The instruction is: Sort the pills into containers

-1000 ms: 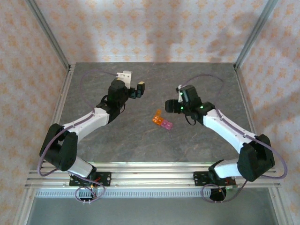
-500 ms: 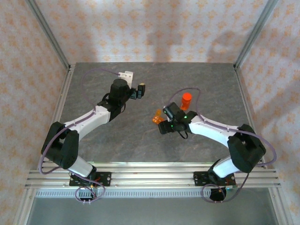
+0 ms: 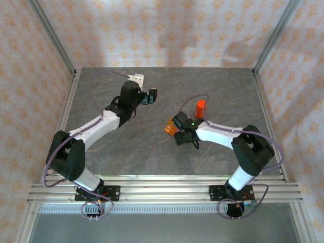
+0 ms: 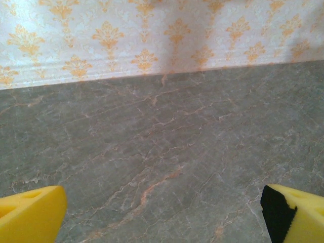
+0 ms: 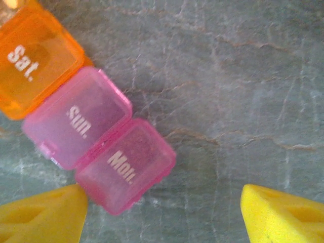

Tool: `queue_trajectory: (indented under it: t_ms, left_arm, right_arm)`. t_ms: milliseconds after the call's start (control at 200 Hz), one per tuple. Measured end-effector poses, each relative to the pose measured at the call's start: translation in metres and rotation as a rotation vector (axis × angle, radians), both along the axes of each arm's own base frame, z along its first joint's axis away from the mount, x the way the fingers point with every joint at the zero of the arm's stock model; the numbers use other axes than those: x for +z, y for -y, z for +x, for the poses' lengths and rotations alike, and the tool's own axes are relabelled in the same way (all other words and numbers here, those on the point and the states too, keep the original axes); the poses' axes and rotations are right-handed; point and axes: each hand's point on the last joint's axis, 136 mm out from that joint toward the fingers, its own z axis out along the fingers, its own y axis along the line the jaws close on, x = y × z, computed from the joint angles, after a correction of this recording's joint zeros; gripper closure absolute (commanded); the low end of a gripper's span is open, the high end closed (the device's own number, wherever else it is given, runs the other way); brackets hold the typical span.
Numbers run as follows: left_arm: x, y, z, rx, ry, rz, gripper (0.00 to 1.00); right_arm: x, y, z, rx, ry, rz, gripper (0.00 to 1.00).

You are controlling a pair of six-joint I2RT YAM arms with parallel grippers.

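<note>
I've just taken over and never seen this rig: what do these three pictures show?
Two robot arms are bolted at the near edge of a grey table. The overhead picture looks down from behind them; the other two come from wrist cameras, the yellow wedges being the fingers. The left gripper is open, holding nothing. The right gripper is open, low over the containers, a strip of cells marked Sat., Sun., Mon. An orange bottle stands farther back.

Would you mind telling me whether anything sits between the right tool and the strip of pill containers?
Nothing visible does. The right tool hangs open directly over the containers. The pink Mon. cell lies close beside one fingertip, with bare table around it.
</note>
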Motion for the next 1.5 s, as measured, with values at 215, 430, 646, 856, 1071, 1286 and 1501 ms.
queue_trajectory:
  t_ms: [215, 430, 646, 856, 1071, 1286, 1501]
  left_arm:
    - [-0.002, 0.000, 0.001, 0.005, -0.012, -0.006, 0.00]
    - [-0.004, 0.000, 0.000, 0.005, -0.021, -0.002, 0.00]
    - [-0.010, 0.001, 0.001, 0.002, -0.041, 0.006, 0.06]
    - [-0.020, 0.012, 0.012, -0.031, -0.106, 0.023, 0.43]
    - [-0.034, 0.024, 0.019, -0.080, -0.180, 0.051, 1.00]
    - [-0.049, 0.031, 0.017, -0.112, -0.248, 0.055, 1.00]
    - [-0.056, 0.038, 0.016, -0.148, -0.285, 0.045, 1.00]
  right_arm:
    - [0.000, 0.006, 0.014, -0.035, 0.032, -0.059, 0.22]
    - [0.003, 0.016, 0.019, -0.069, 0.032, -0.077, 0.22]
    - [0.022, 0.007, 0.013, -0.093, -0.014, 0.075, 0.21]
    - [0.045, 0.014, 0.026, -0.241, -0.054, 0.292, 0.25]
    - [0.026, 0.009, 0.031, -0.322, -0.147, 0.348, 0.26]
    - [0.008, 0.007, 0.029, -0.348, -0.198, 0.340, 0.27]
    - [0.008, 0.004, 0.033, -0.348, -0.194, 0.351, 0.28]
